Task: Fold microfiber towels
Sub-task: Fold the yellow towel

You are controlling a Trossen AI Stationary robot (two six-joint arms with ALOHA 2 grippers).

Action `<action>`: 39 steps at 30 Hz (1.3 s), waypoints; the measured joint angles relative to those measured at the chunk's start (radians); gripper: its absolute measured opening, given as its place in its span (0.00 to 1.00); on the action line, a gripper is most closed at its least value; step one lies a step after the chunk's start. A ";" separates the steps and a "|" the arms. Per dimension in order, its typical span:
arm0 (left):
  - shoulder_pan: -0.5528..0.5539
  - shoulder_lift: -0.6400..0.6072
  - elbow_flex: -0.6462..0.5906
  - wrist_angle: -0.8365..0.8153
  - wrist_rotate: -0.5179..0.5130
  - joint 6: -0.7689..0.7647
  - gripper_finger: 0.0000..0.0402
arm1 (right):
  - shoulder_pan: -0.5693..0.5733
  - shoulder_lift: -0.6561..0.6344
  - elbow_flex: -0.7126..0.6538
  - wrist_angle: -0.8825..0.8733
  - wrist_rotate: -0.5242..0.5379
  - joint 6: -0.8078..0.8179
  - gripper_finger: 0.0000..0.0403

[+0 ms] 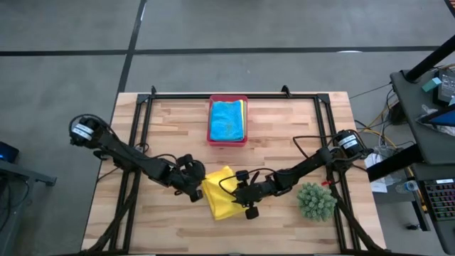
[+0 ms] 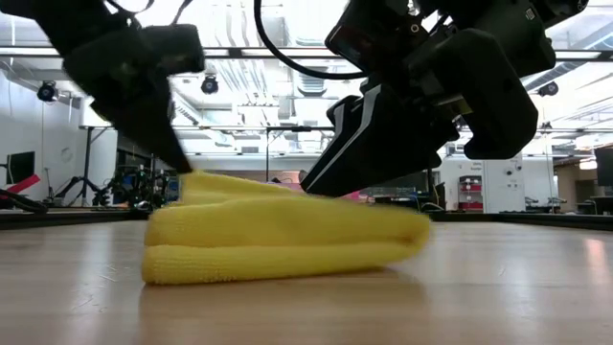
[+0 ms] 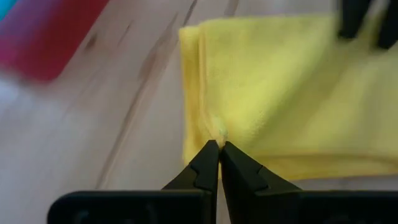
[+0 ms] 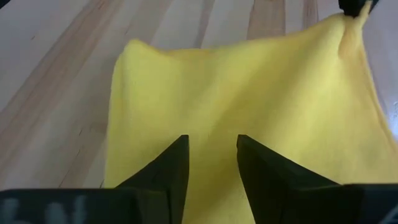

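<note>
yellow towel pinned in the left gripper, fold half made

nearest the low camera lies the yellow towel [image 2: 278, 240], already doubled over itself into a thick roll on the wooden table [image 1: 128, 213], near the front middle between the two arms. its folded edge runs along the side where the left gripper [image 3: 217, 144] sits; that gripper's fingers are pinched tight on the edge of the cloth, holding a small bunch of it. the rest of the towel spreads away from that pinch toward the right gripper [image 4: 211, 143], which hovers just above the flat yellow face with its fingers partly apart and nothing between them.

so the towel's long axis lies across from one gripper to the other, and both are equally close. the next fold likely depends on the right gripper taking the free side, since the left one is already committed.

farther back, the pink tray [image 1: 227, 141] holds a turquoise towel [image 1: 226, 121]. a spiky green plant [image 1: 316, 200] stands by the right arm.
</note>
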 joint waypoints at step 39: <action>-0.016 -0.039 0.023 -0.227 0.223 -0.050 0.28 | 0.000 -0.016 -0.001 0.000 0.001 -0.006 0.30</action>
